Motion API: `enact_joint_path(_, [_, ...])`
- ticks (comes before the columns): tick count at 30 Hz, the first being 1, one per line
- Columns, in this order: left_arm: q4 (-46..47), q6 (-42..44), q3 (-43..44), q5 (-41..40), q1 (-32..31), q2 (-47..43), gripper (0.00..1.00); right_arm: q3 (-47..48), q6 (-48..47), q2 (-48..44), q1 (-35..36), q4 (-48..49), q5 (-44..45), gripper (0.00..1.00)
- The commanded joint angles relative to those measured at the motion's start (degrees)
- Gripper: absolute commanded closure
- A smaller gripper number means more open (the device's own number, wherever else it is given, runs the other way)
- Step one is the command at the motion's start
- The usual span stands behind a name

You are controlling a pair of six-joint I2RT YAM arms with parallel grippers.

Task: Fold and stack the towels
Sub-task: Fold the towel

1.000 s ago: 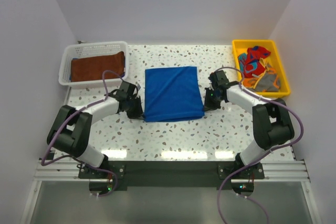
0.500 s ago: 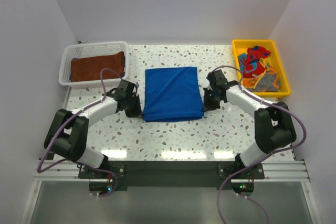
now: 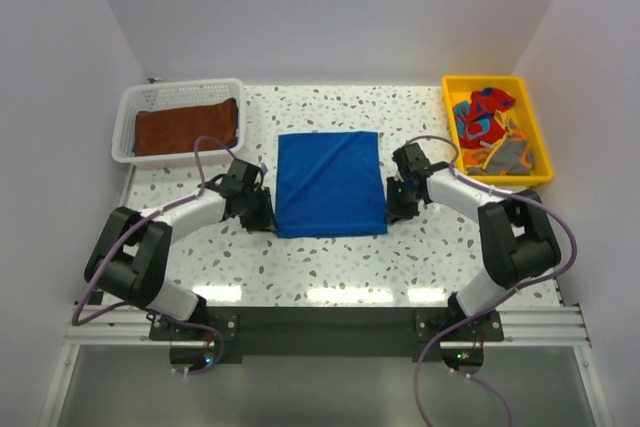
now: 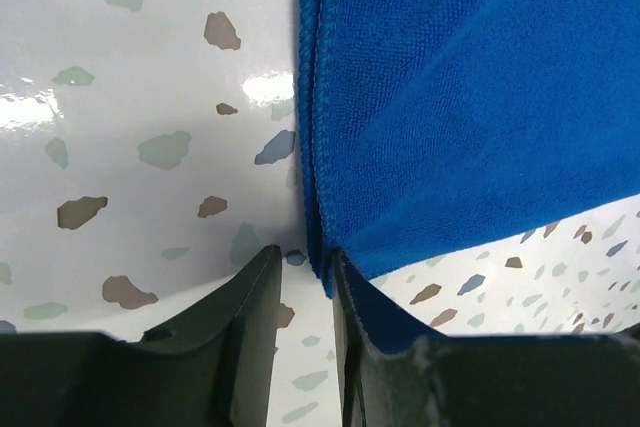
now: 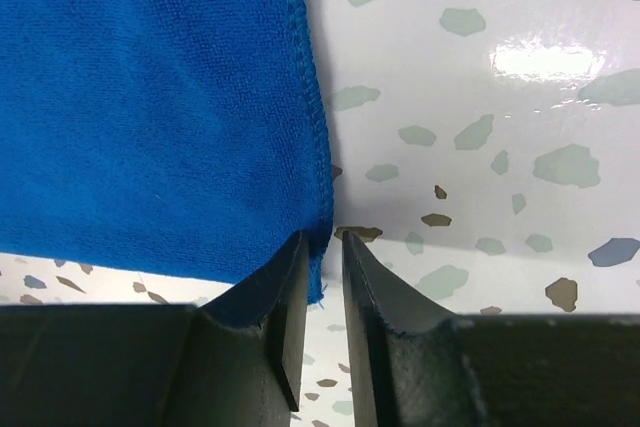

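A folded blue towel (image 3: 330,182) lies flat in the middle of the table. My left gripper (image 3: 262,219) is at its near left corner. In the left wrist view the jaws (image 4: 307,267) are nearly together with the towel's corner (image 4: 480,97) lying loose between them. My right gripper (image 3: 395,209) is at the near right corner. Its jaws (image 5: 325,247) are nearly closed around the towel's stitched edge (image 5: 150,97). A brown towel (image 3: 185,127) lies folded in the white basket (image 3: 125,117).
A yellow bin (image 3: 495,82) at the back right holds several crumpled coloured cloths (image 3: 490,127). The white basket stands at the back left. The speckled tabletop (image 3: 330,267) shows in front of the towel, and walls close in the table's sides and back.
Both grippers have stayed at the towel's near corners and opened slightly. The towel's near edge has shifted slightly toward me.
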Motion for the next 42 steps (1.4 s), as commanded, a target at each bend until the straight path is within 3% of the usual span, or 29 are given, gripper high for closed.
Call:
enact_joint_path(1, [0.48,-0.48,-1.34,-1.51,-0.28,-2.58,0.67,-0.15,-0.31,-1.62,0.62,0.32,1.65,0.75])
enact_joint_path(8, [-4.97,-0.48,0.58,-3.43,-0.28,-8.81,0.45,1.96,-3.03,-8.03,0.80,-4.87,4.11,0.63])
enact_joint_path(11, [-7.96,-0.13,4.53,-6.68,-0.28,-9.97,0.45,3.98,-4.44,-9.10,2.29,-5.31,4.37,0.62])
enact_joint_path(16, [-6.56,1.54,13.57,-8.54,-0.28,-6.03,0.61,7.05,-4.71,-6.29,6.16,-3.38,3.50,0.66])
enact_joint_path(23, [-0.76,3.92,24.31,-7.40,-0.28,9.51,0.85,7.15,-3.92,-1.02,8.97,1.80,2.79,0.73])
enact_joint_path(30, [3.64,4.71,29.94,-7.57,-0.28,20.52,0.95,5.66,-3.13,3.11,11.26,4.88,2.97,0.75])
enact_joint_path(35, [1.80,3.13,29.86,-13.53,-0.28,23.60,1.00,2.58,-2.25,4.26,11.35,4.62,3.40,0.75])
enact_joint_path(42, [1.79,-0.29,18.90,-14.26,-0.28,20.19,1.00,-4.09,-2.42,1.28,11.61,-1.17,1.30,0.71])
